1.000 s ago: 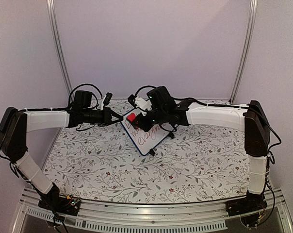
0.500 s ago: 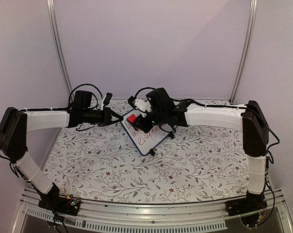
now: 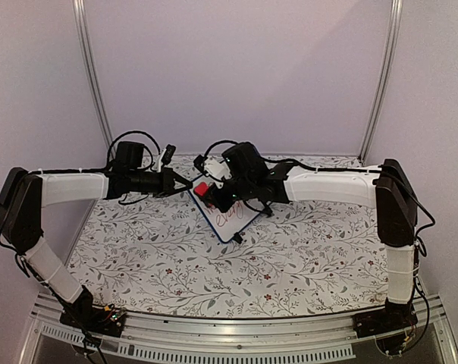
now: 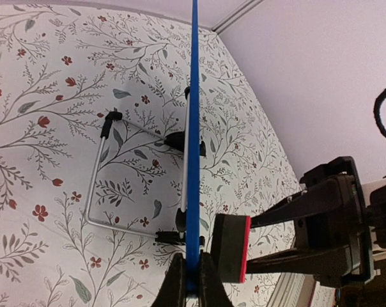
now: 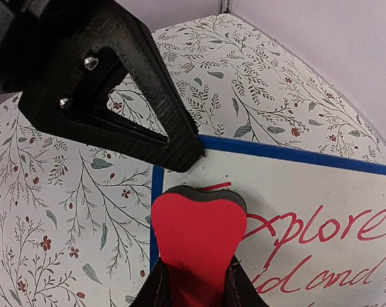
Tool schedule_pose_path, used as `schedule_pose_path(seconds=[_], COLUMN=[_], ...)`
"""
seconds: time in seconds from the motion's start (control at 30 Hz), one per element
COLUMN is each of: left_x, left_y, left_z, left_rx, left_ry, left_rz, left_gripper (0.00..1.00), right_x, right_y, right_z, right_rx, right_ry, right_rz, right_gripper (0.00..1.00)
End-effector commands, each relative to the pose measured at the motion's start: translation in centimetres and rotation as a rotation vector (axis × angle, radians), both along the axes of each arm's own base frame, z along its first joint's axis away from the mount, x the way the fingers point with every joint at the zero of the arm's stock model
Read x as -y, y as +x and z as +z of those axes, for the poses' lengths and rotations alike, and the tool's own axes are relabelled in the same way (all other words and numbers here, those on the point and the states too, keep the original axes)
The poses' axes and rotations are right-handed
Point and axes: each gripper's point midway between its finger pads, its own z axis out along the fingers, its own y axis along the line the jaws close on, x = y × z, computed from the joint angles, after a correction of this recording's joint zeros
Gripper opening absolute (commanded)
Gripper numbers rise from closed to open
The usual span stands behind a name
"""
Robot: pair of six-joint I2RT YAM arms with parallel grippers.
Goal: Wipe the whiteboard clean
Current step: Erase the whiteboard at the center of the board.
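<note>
A: status?
B: small white whiteboard with thin blue frame (image 3: 236, 220) stands tilted on the floral desk (image 3: 138, 258), mid-back; my left pincer (image 4: 186, 284) is clamped tight on its frame edge
A: other arm?
B: my right pincer (image 5: 196, 288) is nipped on the red eraser block (image 5: 199, 236); block sits at the board's corner, beside the red writing (image 5: 321, 230)

Table (image 3: 305, 258): one, its flat top covered by a white cloth (image 4: 46, 128) printed with grey branches, leaves and small red flowers. A ribbed metal rail (image 3: 236, 337) runs along the near edge. Standing on it, toward the far middle: the whiteboard (image 3: 230, 218), blue-framed, with red handwriting on its face, tilted up on a bent wire stand (image 4: 98, 192) and black feet (image 4: 179, 141) that meet the cloth.
</note>
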Motion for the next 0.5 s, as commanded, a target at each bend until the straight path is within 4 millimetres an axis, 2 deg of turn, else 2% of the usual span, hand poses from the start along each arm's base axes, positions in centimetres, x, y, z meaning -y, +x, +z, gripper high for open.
schedule_pose_path(seconds=[0.0,0.47], left_x=[0.4,0.5], left_y=[-0.3,-0.4], left_z=[0.4,0.5], left_rx=[0.014,0.015], left_ry=[-0.012,-0.014], left_rz=[-0.015,-0.021], left_gripper=[0.0,0.0], right_x=[-0.4,0.1], right_y=[0.3,0.8], right_z=[-0.4,-1.9], right_rx=[0.028,0.014], right_ry=[-0.009,-0.058], right_rz=[-0.008,-0.049], right_gripper=[0.19,0.17])
